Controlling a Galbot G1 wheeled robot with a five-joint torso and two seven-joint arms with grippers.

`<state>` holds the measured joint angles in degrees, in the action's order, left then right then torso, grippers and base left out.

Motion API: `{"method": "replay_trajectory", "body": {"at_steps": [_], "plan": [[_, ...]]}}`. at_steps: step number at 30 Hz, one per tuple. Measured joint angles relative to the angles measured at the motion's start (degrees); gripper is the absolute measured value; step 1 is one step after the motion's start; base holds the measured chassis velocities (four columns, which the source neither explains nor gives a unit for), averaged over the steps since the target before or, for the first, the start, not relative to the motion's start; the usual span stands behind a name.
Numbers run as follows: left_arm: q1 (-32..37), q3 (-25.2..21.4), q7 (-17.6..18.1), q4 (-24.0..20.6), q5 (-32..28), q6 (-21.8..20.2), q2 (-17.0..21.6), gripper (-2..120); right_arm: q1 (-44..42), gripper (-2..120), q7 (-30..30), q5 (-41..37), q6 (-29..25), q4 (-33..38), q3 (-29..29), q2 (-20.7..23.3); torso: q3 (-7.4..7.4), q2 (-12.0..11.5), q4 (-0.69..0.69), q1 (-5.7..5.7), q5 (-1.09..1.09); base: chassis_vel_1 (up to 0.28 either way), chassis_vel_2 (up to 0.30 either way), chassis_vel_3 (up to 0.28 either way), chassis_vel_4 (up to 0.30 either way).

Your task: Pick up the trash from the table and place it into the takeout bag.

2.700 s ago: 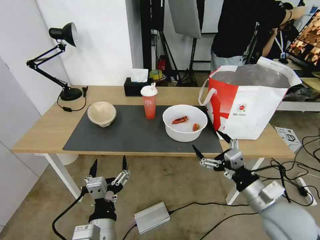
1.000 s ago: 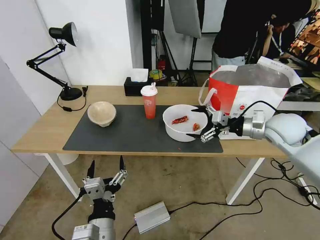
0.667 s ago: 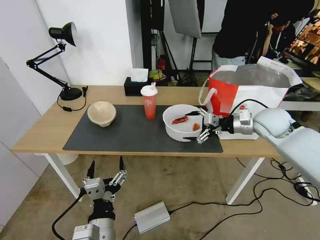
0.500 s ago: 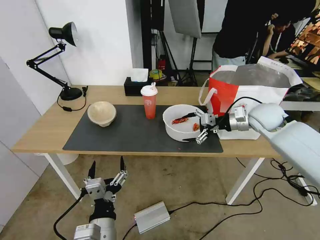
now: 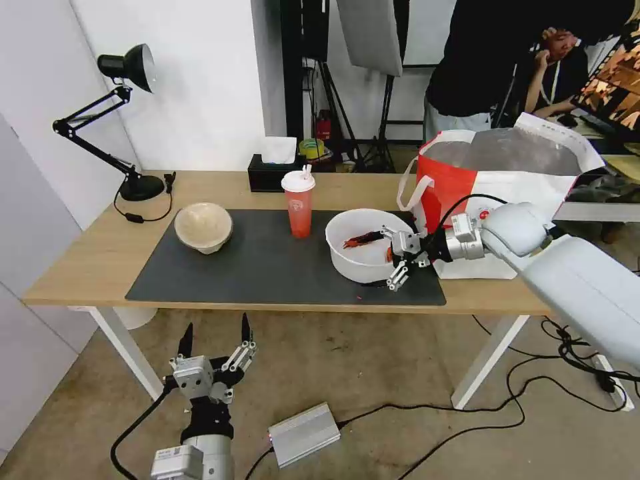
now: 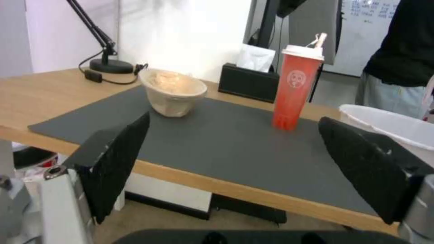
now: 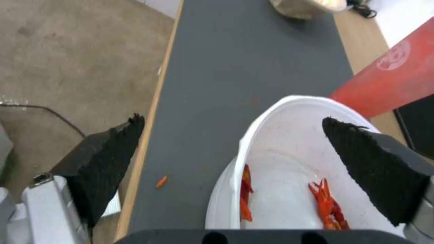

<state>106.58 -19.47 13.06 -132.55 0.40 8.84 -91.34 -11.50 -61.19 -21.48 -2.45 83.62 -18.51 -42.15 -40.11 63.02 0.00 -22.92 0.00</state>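
three pieces of trash sit on the dark grey mat (image 5: 267, 267) of the light-wood desk (image 5: 87, 260): a beige lidded paper bowl (image 5: 204, 227) toward the robot's left, a tall red drink cup (image 5: 299, 203) with a white lid in the middle, and a wide white plastic bowl (image 5: 363, 245) holding red crayfish scraps (image 7: 328, 203) toward the right. the white and red takeout bag (image 5: 500, 200) stands upright on the desk just beside the plastic bowl, its foil-lined mouth open at the top.

the right gripper (image 5: 380, 259) reaches in sideways from the bag's side, fingers spread wide and straddling the near right part of the plastic bowl's rim; one finger lies over the bowl's inside, the other outside its wall above the mat. it grips nothing. a small orange scrap (image 7: 161, 181) lies on the mat near the desk's front edge.

the left gripper (image 5: 215, 337) is held in front of the desk's front edge, higher than the desk top, fingers apart and pointing level toward the desk, empty. a black tissue box (image 5: 273, 175) and a black desk lamp (image 5: 113, 120) stand toward the back of the desk.
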Motion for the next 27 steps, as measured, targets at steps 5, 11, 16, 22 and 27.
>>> {"method": "replay_trajectory", "body": {"at_steps": [5, 11, 16, 22, 27], "plan": [[0.27, 0.03, 0.04, -0.01, 0.06, 0.12, 0.00, 100, 1.26, 100, -0.79, 0.65, 0.09, -1.80, -1.04, -0.58, 0.00, 0.00, 0.00, 0.00, 0.00, 0.000, 0.000, 0.000, 0.000], [0.63, 0.16, 0.04, 0.10, 0.16, 0.76, -0.02, 100, 2.56, 100, -1.55, 1.18, 0.26, -4.89, -1.90, -1.75, 0.00, 0.00, 0.00, 0.01, 0.00, 0.000, 0.000, 0.000, 0.000], [0.73, 0.20, 0.04, 0.10, 0.19, 0.87, -0.03, 100, 3.31, 100, -2.55, 1.98, 0.37, -6.65, -2.28, -2.43, 0.00, 0.00, 0.00, 0.01, 0.00, 0.000, 0.000, 0.000, 0.000], [0.98, 0.40, 0.04, 0.08, 0.26, 1.08, -0.05, 100, 5.02, 100, -3.75, 3.04, 0.56, -8.95, -3.43, -3.35, 0.00, 0.00, 0.00, 0.01, 0.00, 0.000, 0.000, 0.000, 0.000], [1.18, 0.56, 0.04, 0.00, 0.31, 1.19, -0.05, 100, 5.88, 100, -4.76, 4.08, 0.62, -10.17, -3.70, -3.84, 0.00, 0.01, 0.00, 0.01, 0.00, 0.000, 0.000, 0.000, 0.000]]}}
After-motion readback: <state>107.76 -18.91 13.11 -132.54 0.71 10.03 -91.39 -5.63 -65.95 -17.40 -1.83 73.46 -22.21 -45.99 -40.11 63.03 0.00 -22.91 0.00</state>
